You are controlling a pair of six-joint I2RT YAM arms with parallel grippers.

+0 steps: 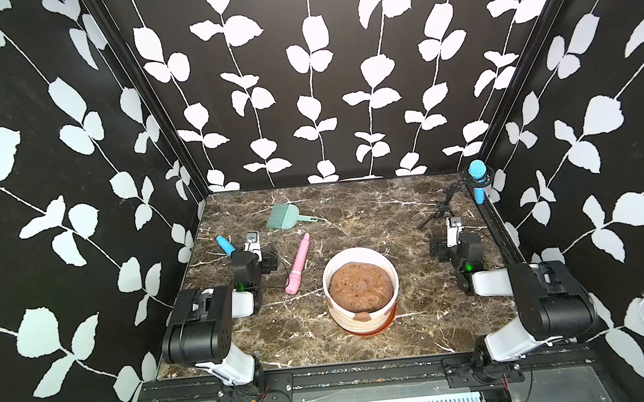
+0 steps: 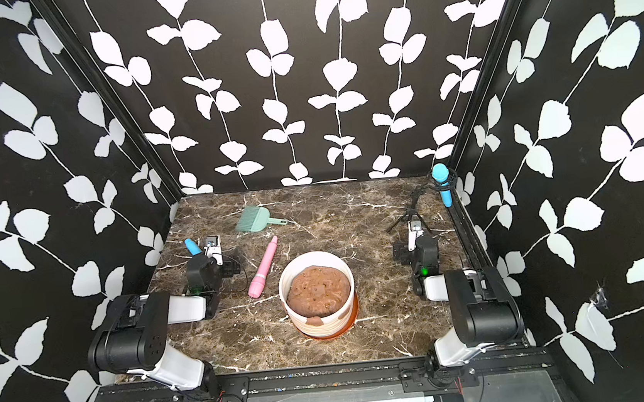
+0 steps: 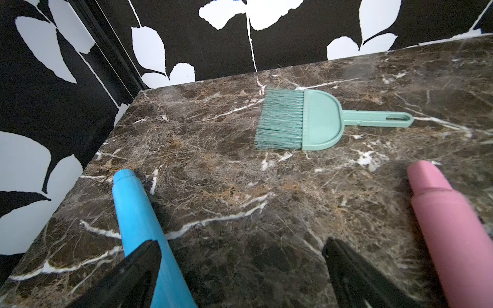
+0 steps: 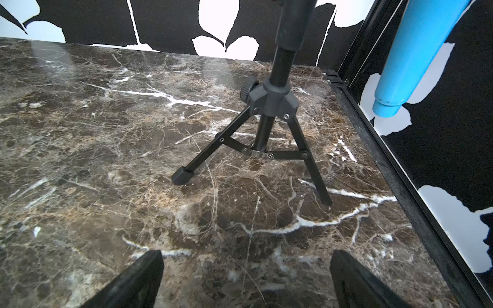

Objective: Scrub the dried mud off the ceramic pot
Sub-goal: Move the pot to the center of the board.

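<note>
The ceramic pot (image 1: 343, 320) (image 2: 303, 317), cream and ribbed on an orange saucer, stands in the table's front middle in both top views, filled with a lumpy brown soil mass (image 1: 360, 285). A patch of dried mud (image 1: 361, 315) (image 2: 315, 320) sticks to its near wall below the rim. A green hand brush (image 1: 283, 216) (image 3: 306, 120) lies flat at the back left. My left gripper (image 3: 240, 246) is open, low over bare marble, and points toward the brush. My right gripper (image 4: 246, 257) is open over bare marble, right of the pot. Neither touches the pot.
A pink stick-shaped tool (image 1: 299, 262) (image 3: 448, 226) lies between the left arm (image 1: 245, 274) and the pot. A blue stick (image 1: 225, 245) (image 3: 136, 213) lies by the left gripper's outer finger. A black tripod (image 4: 266, 128) holding a blue microphone (image 1: 478, 179) stands at the back right. Patterned walls enclose three sides.
</note>
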